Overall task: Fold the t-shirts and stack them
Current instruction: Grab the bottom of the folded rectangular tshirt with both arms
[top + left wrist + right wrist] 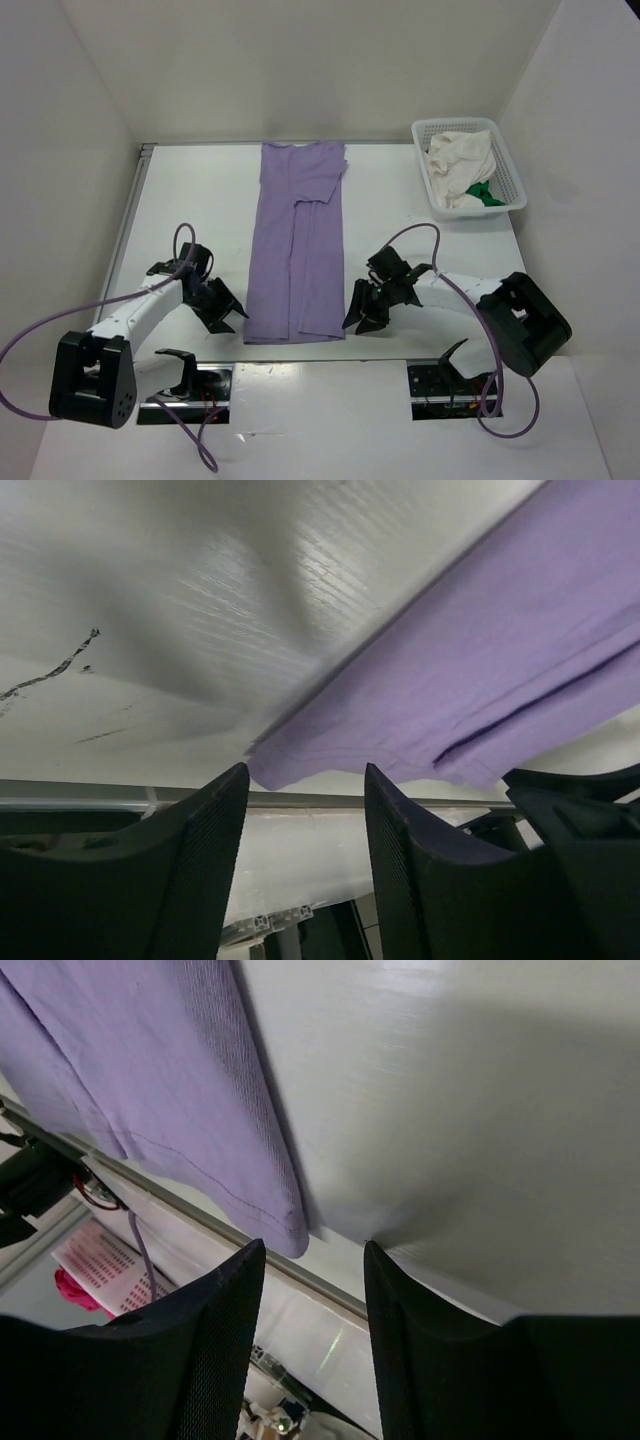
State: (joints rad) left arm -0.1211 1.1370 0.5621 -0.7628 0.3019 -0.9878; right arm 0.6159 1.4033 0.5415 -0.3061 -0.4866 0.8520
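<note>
Left gripper (224,306) gapes empty beside the lavender t-shirt (297,250); right gripper (362,311) likewise.

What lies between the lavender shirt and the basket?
Only bare white table, seen in the top view; the lavender shirt and the basket sit apart.

White arms (140,305), black grippers (225,310) (360,312), looping purple cables (30,340).

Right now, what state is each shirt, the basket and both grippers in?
Lavender purple t-shirt: folded lengthwise, lying flat.
White plastic mesh basket: upright, holding two shirts.
Cream white t-shirt: crumpled in basket.
Bright green t-shirt: bunched in basket, mostly hidden.
Left gripper: open, empty.
Right gripper: open, empty.
</note>
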